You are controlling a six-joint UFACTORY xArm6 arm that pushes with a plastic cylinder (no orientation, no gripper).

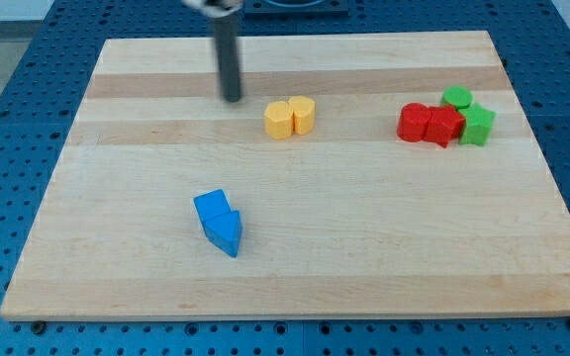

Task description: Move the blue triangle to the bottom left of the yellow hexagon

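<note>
The blue triangle (227, 232) lies at the view's lower left of the board, touching a blue cube-like block (211, 208) just above and left of it. The yellow hexagon (279, 120) sits near the top middle, touching a second yellow block (303, 114) on its right. My tip (232, 98) rests on the board to the left of the yellow hexagon, a short gap away, and far above the blue blocks. The rod rises to the view's top edge.
A cluster at the view's upper right holds two red blocks (417, 122) (444, 127) and two green blocks (456, 97) (479, 126), all touching. The wooden board (295, 287) lies on a blue perforated table.
</note>
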